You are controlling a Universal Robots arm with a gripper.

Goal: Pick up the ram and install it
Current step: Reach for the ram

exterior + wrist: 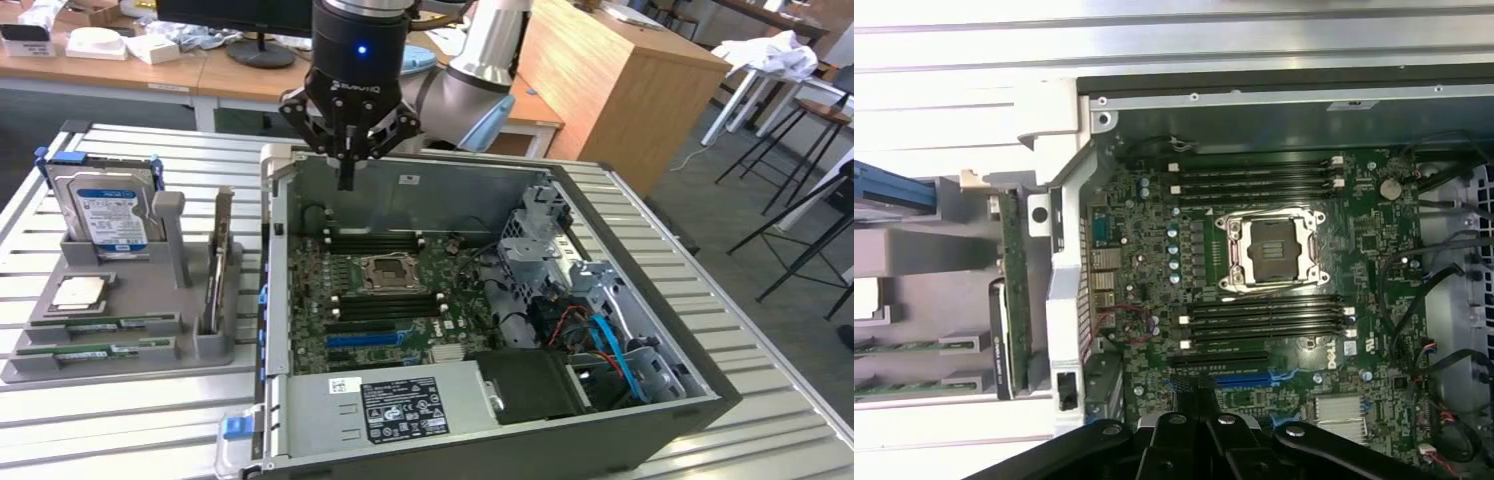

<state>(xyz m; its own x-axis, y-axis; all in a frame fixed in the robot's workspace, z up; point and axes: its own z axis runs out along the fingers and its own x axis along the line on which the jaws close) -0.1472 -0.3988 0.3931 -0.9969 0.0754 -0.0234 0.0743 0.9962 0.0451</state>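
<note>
Two ram sticks, thin green boards with pale labels, stand on edge in the front slots of a grey holder (160,300): one ram stick (104,324) (894,345) sits behind the other (96,350) (894,385). My gripper (346,180) (1199,445) hangs shut and empty over the back corner of the open computer case, on the exterior view's left, well apart from the holder. Below it lies the motherboard, with black memory slots (380,241) (1259,175) behind the bare processor socket (390,268) (1269,250) and more slots (387,305) (1269,320) in front.
The holder also carries a blue-labelled hard drive (110,210), a square silver chip (80,292) and thin boards standing on edge (218,260) (1014,290). The case wall (275,300) rises between holder and motherboard. Cables and a drive cage (547,240) crowd the case's other side.
</note>
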